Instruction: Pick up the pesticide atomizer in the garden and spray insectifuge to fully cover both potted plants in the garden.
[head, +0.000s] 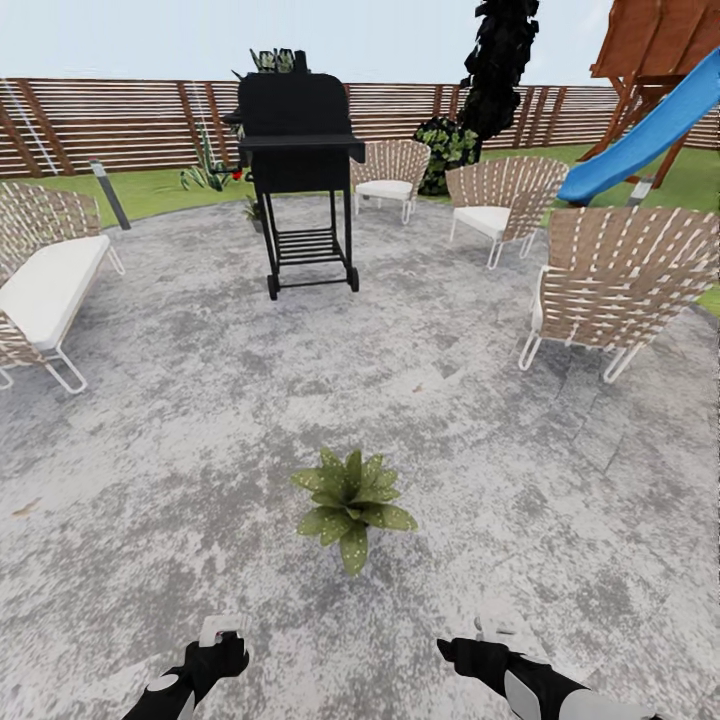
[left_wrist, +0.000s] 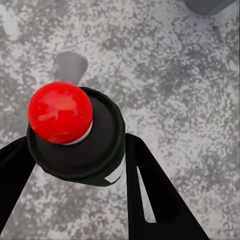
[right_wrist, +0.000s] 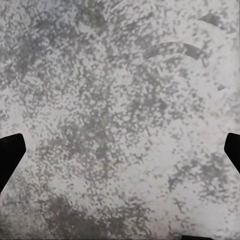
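A potted plant (head: 350, 505), a low rosette of pointed green leaves with pale specks on them, stands on the paved patio (head: 180, 450) just ahead of both arms; its pot is hidden under the leaves. A second small plant (head: 255, 211) sits far off beside the grill's left leg. My left gripper (head: 222, 645) (left_wrist: 75, 160) is shut on the pesticide atomizer (left_wrist: 75, 135), whose dark body and red dot show between the black fingers (left_wrist: 150, 190). My right gripper (head: 490, 645) (right_wrist: 122, 150) is open over bare paving, right of the near plant.
A black grill on wheels (head: 300, 170) stands at the patio's far side. Wicker chairs (head: 610, 285) line the right, and a wicker sofa with a white cushion (head: 45, 285) the left. A blue slide (head: 650, 130), wooden fence (head: 120, 120) and grey bollard lamp (head: 108, 192) lie beyond.
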